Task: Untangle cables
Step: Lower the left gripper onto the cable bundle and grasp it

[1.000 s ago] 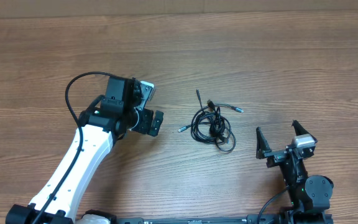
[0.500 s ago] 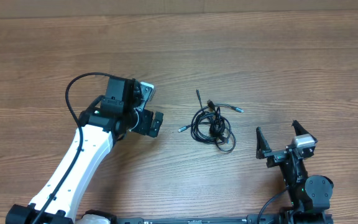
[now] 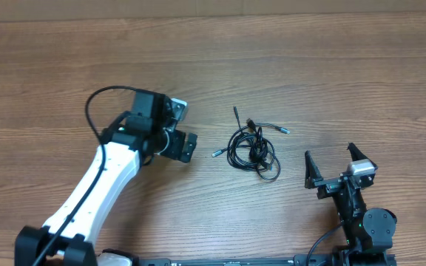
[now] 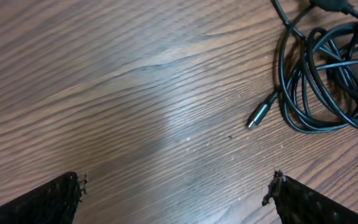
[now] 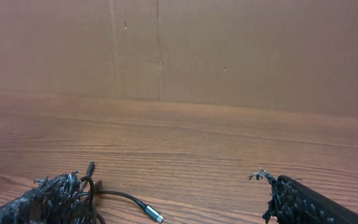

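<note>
The cables (image 3: 252, 148) lie knotted together mid-desk (image 3: 346, 74), so nothing is untangled yet. The left end effector (image 4: 176, 190) hovers near them, wide open and empty. The right end effector (image 3: 331, 157) is also open and empty, further off.

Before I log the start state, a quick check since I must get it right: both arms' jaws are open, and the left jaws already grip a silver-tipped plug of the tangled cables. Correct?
No: the left jaws are open but empty. The left wrist view shows the silver-tipped plug lying on the table ahead of them, untouched. The rest holds.
</note>
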Robot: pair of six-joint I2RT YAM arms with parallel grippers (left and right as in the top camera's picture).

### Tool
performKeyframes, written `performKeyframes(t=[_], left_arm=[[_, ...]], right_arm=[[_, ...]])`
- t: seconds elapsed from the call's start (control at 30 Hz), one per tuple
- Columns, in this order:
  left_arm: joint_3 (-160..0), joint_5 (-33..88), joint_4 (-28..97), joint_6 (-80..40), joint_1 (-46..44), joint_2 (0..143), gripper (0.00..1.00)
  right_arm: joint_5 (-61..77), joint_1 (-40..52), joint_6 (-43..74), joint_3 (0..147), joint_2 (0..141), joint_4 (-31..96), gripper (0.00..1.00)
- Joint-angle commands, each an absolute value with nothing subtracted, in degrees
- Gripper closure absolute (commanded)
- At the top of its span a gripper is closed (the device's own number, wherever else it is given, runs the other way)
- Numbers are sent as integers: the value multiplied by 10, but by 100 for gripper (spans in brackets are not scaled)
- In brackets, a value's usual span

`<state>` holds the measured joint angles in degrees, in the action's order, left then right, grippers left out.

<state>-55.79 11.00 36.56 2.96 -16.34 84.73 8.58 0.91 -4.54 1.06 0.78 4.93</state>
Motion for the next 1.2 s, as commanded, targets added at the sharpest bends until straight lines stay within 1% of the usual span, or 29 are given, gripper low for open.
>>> performKeyframes(t=[0.0, 0.23, 0.43, 0.57, 0.63, 0.8, 0.87, 1.0, 1.17], left_arm=[[-585, 121, 342, 16, -196, 886, 0], [-663, 126, 320, -19, -259, 983, 0], [-733, 132, 313, -59, -291, 1054, 0], [-747, 132, 313, -90, -305, 1076, 0], [-747, 132, 320, -95, -312, 1080, 4], [-747, 124, 355, -94, -336, 1082, 7], [-747, 112, 375, -95, -345, 1082, 12], [-747, 110, 388, -124, -348, 1083, 19], [-747, 101, 387, -148, -345, 1083, 19]], right_arm=[[82, 13, -43, 8, 2, 46, 0], [82, 13, -43, 7, 2, 46, 0], [82, 13, -43, 8, 2, 47, 0], [82, 13, -43, 8, 2, 46, 0], [82, 13, -43, 7, 2, 46, 0], [82, 13, -43, 7, 2, 47, 0], [82, 13, -43, 8, 2, 46, 0], [82, 13, -43, 7, 2, 46, 0], [82, 13, -43, 7, 2, 47, 0]])
